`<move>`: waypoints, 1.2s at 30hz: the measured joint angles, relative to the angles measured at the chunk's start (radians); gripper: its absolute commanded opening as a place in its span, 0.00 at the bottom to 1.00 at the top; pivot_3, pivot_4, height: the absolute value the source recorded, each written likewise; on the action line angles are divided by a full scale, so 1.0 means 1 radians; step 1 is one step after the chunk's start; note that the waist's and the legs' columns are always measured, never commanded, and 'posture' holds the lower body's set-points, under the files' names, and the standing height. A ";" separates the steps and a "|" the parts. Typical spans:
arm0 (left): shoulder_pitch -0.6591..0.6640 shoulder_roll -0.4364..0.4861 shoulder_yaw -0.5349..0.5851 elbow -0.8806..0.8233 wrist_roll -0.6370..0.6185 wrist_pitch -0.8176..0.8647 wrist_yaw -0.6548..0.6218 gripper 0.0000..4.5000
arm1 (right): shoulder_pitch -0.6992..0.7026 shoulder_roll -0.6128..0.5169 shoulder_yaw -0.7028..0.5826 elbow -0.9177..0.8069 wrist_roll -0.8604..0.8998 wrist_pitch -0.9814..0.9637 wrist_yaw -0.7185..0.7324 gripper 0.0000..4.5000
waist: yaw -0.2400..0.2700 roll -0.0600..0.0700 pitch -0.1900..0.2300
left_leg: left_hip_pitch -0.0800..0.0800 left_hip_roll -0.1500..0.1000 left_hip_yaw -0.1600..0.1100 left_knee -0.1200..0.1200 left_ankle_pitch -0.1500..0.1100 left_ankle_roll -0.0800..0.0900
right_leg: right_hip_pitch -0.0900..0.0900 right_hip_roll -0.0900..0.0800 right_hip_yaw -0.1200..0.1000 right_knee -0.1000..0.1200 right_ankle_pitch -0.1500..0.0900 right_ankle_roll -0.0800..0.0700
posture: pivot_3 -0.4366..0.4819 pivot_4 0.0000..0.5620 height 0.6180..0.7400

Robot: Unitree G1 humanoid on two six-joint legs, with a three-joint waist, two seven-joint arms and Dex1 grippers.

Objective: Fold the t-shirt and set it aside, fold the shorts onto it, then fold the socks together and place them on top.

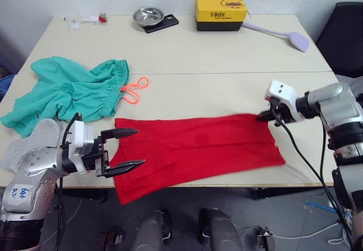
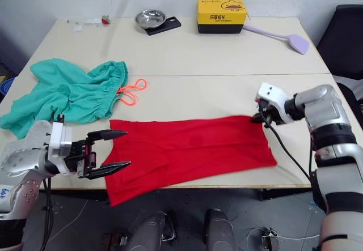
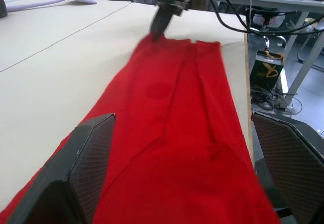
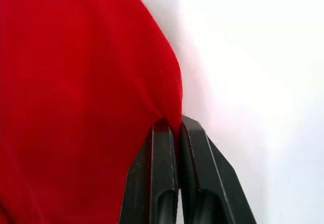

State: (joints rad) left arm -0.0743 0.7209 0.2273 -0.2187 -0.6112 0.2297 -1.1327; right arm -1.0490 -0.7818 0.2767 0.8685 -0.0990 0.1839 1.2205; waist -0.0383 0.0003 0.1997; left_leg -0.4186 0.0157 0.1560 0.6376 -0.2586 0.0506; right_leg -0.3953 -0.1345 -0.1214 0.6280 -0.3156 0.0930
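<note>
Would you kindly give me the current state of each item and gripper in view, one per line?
t-shirt: spread out flat in a long strip near the front edge of the table, pinched at its right corner.
shorts: crumpled, unfolded, orange drawstring trailing out.
socks: lying loose beside the shorts, unfolded.
left gripper: open, over the shirt's left end.
right gripper: shut on the t-shirt.
steel bowl: upright on a dark scale.
yellow box: closed.
</note>
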 measured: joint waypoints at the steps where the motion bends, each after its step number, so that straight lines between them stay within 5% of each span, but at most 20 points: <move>1: -0.004 -0.008 -0.006 0.014 0.013 -0.007 0.010 1.00 | -0.020 0.011 0.000 0.034 -0.020 -0.042 -0.041 0.01 | 0.000 0.000 0.000 | -0.001 0.000 0.000 0.000 0.000 0.000 | 0.000 0.000 0.000 0.000 0.000 0.000 | 0.48 0.27 1.00; 10: -0.045 -0.079 -0.013 0.075 0.068 -0.046 0.085 1.00 | -0.077 0.106 -0.017 0.288 -0.109 -0.357 -0.284 0.01 | 0.001 0.000 0.000 | -0.002 0.000 0.001 0.000 0.006 0.007 | -0.001 0.001 0.000 0.000 0.000 0.000 | 0.48 0.27 1.00; 15: -0.086 -0.083 -0.017 0.082 0.052 0.024 0.104 1.00 | -0.083 0.099 -0.088 0.309 -0.050 -0.283 -0.157 0.30 | 0.003 0.000 0.000 | -0.002 0.000 0.000 0.000 0.009 0.008 | 0.000 0.001 0.000 0.002 0.000 0.000 | 0.48 0.27 1.00; 20: -0.158 -0.045 -0.019 0.163 0.041 0.097 0.092 1.00 | -0.084 0.009 -0.169 0.256 0.000 -0.156 -0.119 0.70 | 0.007 0.000 0.000 | -0.002 0.000 0.000 0.001 0.009 0.008 | -0.001 0.001 0.000 0.003 0.000 0.000 | 0.48 0.27 1.00; 24: -0.356 0.008 -0.100 0.371 0.145 0.123 0.082 1.00 | 0.008 -0.154 -0.272 -0.039 0.130 0.408 -0.025 0.99 | 0.024 0.000 0.000 | -0.004 0.000 -0.006 0.002 0.009 0.007 | -0.001 0.000 -0.002 0.002 0.000 0.000 | 0.48 0.27 1.00; 30: -0.581 -0.017 -0.247 0.681 0.316 -0.007 0.006 1.00 | 0.393 -0.243 -0.415 -0.580 0.295 1.075 -0.085 0.99 | 0.016 -0.001 -0.001 | -0.005 -0.001 -0.006 0.003 0.006 0.008 | 0.001 -0.002 -0.006 0.000 0.001 0.000 | 0.48 0.27 1.00; 36: -0.751 -0.079 -0.327 0.955 0.444 -0.130 -0.024 1.00 | 0.499 -0.094 -0.573 -0.818 0.357 1.400 -0.284 0.99 | 0.005 -0.002 -0.001 | -0.005 0.001 -0.005 0.006 0.006 0.008 | -0.001 0.001 -0.005 0.003 0.001 -0.001 | 0.48 0.27 1.00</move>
State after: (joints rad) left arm -0.8255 0.6417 -0.1001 0.7368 -0.1671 0.0995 -1.1568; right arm -0.5501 -0.8756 -0.2960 0.0505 0.2583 1.5836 0.9368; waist -0.0335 -0.0014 0.1988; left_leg -0.4233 0.0166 0.1515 0.6433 -0.2530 0.0582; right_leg -0.3961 -0.1340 -0.1263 0.6313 -0.3143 0.0924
